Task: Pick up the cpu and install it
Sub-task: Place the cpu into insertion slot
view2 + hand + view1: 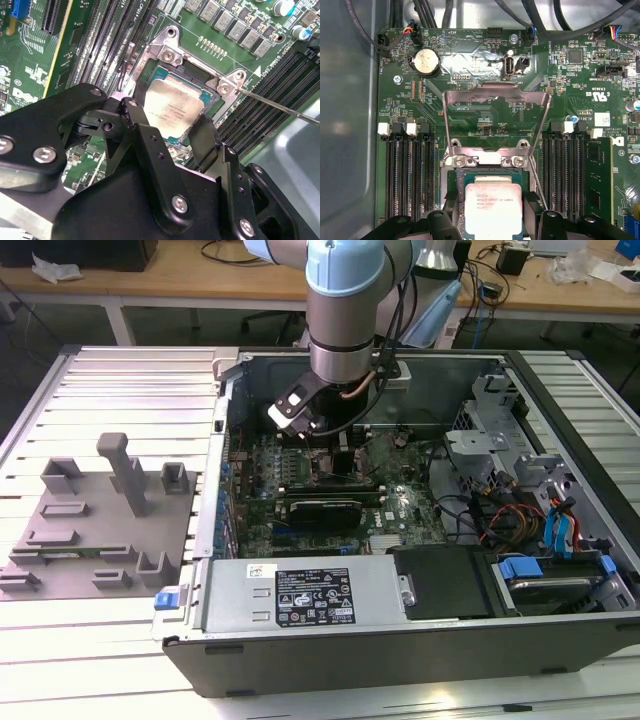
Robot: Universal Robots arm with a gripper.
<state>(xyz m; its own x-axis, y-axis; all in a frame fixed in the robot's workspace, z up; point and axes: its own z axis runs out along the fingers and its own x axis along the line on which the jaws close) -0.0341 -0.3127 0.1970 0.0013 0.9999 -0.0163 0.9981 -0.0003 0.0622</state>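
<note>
Right now your gripper (167, 120) hangs squarely over the socket (165, 50), whose metal frame (470, 93) stands raised so the cpu (172, 105) directly beneath can seat, though you cannot tell if it's clamped or released.

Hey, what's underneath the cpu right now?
The cpu sits over the socket, whose dark frame shows around the chip's edges, on the green motherboard. The contacts directly beneath are covered by the chip and can't be seen.
</note>
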